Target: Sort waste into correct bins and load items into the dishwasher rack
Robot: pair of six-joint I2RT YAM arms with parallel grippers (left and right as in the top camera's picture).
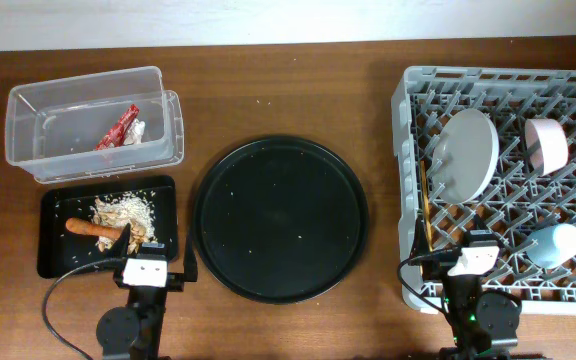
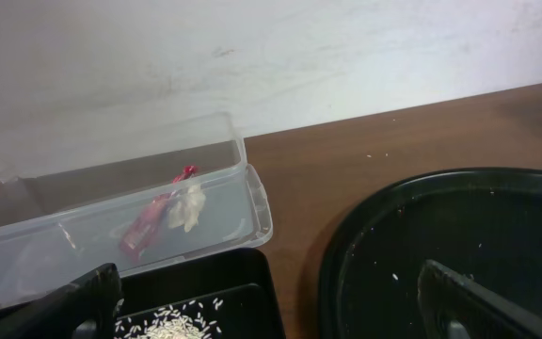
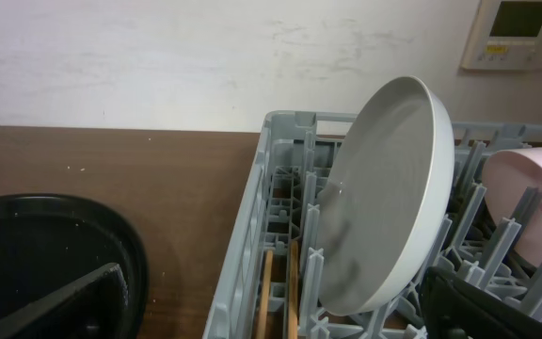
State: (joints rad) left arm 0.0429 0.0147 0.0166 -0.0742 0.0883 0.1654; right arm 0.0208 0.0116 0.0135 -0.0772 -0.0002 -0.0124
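Observation:
The red wrapper (image 1: pixel 117 130) and white tissue (image 1: pixel 138 131) lie in the clear tub (image 1: pixel 38 150); both also show in the left wrist view (image 2: pixel 149 226). The carrot (image 1: pixel 90 228) and rice scraps (image 1: pixel 126 210) lie in the shallow black tray (image 1: pixel 53 255). The white plate (image 1: pixel 465 152), pinkish bowl (image 1: pixel 545 145), light-blue cup (image 1: pixel 556 244) and chopsticks (image 1: pixel 425 205) sit in the grey rack (image 1: pixel 408 110). My left gripper (image 2: pixel 271 306) is open and empty over the tray's near edge. My right gripper (image 3: pixel 280 301) is open and empty over the rack's near left corner.
A large round black tray (image 1: pixel 279 218) with a few rice grains lies between the bins and the rack. Both arm bases (image 1: pixel 133 320) stand at the table's front edge. A white wall runs behind the table.

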